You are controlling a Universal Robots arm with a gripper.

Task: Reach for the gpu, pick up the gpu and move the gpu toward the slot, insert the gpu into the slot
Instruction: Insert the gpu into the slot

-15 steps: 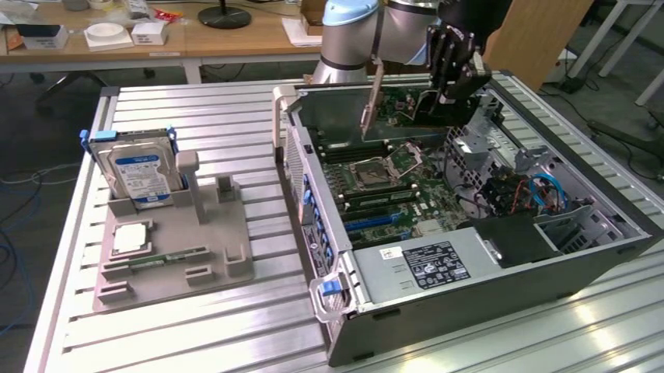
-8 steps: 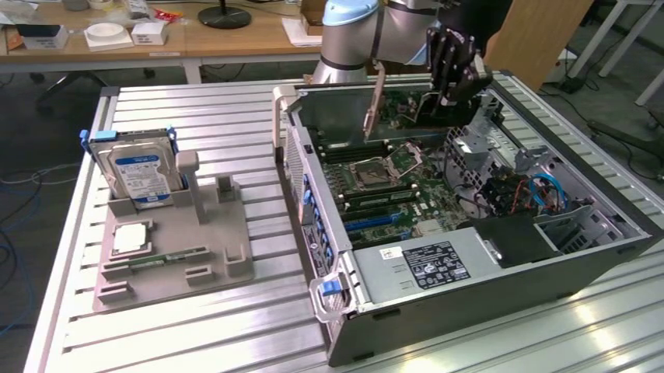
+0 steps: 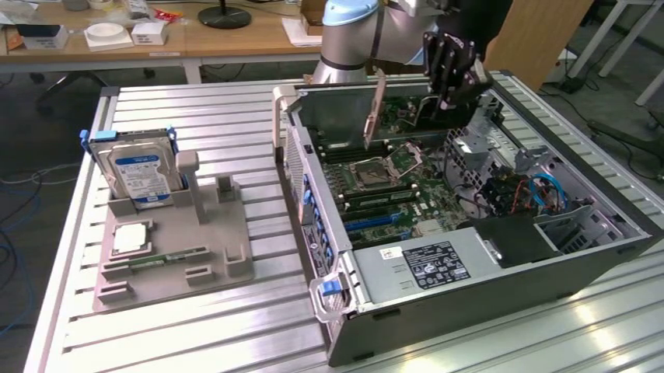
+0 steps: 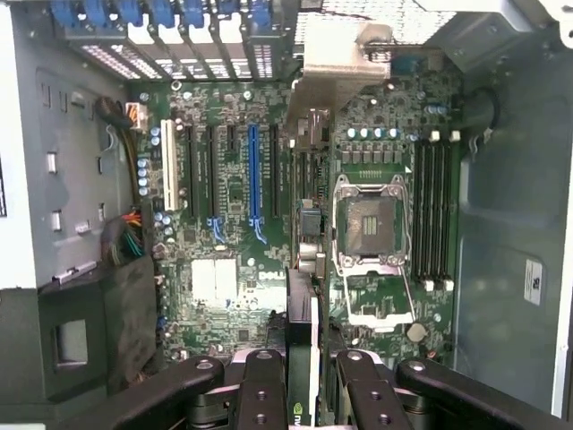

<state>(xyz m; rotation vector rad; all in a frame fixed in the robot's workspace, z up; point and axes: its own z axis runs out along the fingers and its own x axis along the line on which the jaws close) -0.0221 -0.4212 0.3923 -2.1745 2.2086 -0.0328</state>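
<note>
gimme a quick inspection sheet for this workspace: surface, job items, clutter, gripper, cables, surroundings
surface: slotted metal table carrying an open pc case and a grey fixture tray
job's things: gpu held edge-on over the motherboard; blue slot empty
clutter: on the tray, hard drive upright, memory stick lying flat
gripper: gripper shut on the gpu, above the open case
cables: blue cables in the case; loose cables on the floor at the exterior view's left
surroundings: wooden desk behind the table, with boxes on it
</note>
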